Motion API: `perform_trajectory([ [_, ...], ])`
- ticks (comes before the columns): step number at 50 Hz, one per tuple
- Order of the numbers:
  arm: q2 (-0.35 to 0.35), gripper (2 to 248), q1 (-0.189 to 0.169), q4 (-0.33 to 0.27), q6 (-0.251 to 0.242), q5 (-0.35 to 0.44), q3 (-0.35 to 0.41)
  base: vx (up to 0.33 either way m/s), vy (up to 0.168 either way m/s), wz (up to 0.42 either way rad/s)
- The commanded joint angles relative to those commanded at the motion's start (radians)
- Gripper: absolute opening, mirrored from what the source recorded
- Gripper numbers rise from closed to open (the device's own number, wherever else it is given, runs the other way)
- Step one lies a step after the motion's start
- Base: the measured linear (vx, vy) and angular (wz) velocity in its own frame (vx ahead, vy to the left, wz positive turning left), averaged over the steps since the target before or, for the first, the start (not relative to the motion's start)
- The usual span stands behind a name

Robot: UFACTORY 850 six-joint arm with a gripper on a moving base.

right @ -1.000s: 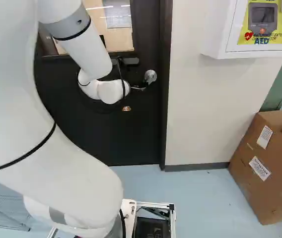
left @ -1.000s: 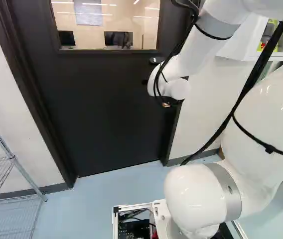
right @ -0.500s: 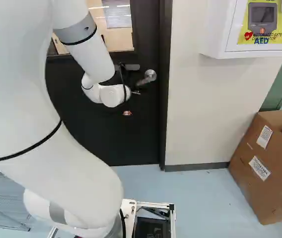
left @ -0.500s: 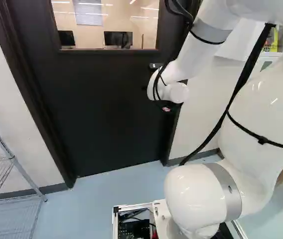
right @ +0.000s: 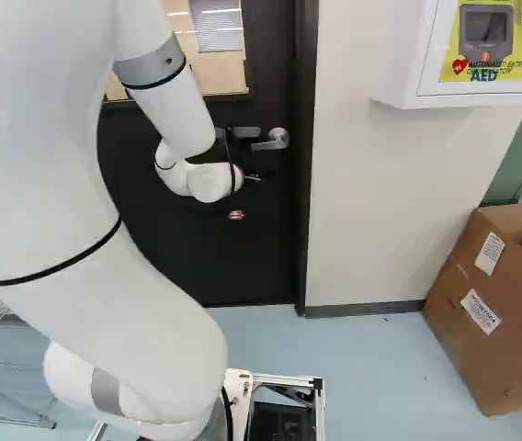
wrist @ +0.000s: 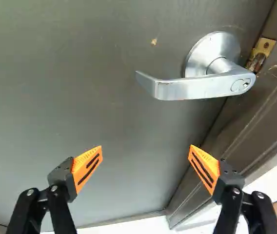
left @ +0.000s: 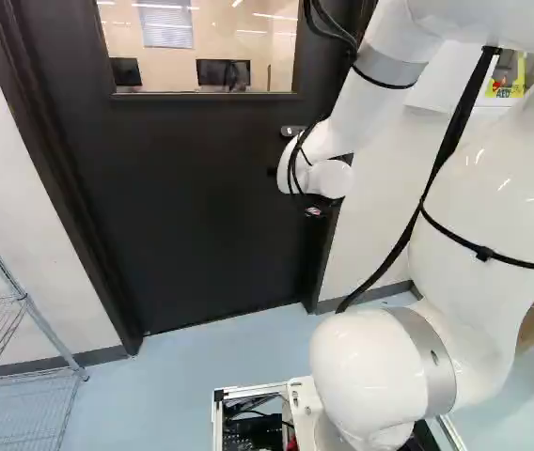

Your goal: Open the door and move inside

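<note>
Currently, the gripper [right: 251, 178] is facing the door [left: 182, 207] in the opened position, its two fingers standing wide apart and their orange pads [wrist: 87, 166] angling toward each other. In the wrist view, taking straight ahead as twelve o'clock, the lever handle [wrist: 192, 90] is projecting from the door at one o'clock from the finger gap, apart from both pads. The brass plate [wrist: 265, 47] is showing beyond it, between one and two o'clock.

The door is standing in its dark frame [right: 305, 184]; the window [left: 201, 47] is occupying eleven o'clock in the left base view, and the wire shelf [left: 24, 301] eight o'clock. In the right base view, the wall cabinet [right: 399, 83] is hanging at two o'clock, and the cardboard box [right: 482, 367] is resting at four o'clock.
</note>
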Motion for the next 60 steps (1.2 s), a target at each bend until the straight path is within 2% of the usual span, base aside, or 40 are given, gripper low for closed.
perform_trajectory([
  [12,-0.028,247,0.005,0.088,0.0,-0.008,-0.029,0.0,0.0,0.0],
  [41,-0.161,247,0.05,0.341,0.0,-0.035,-0.172,0.0,0.0,0.0],
  [50,-0.2,247,0.065,0.395,0.0,-0.038,-0.216,0.0,0.0,0.0],
  [60,-0.243,247,0.081,0.411,0.0,-0.038,-0.266,0.0,0.0,0.0],
])
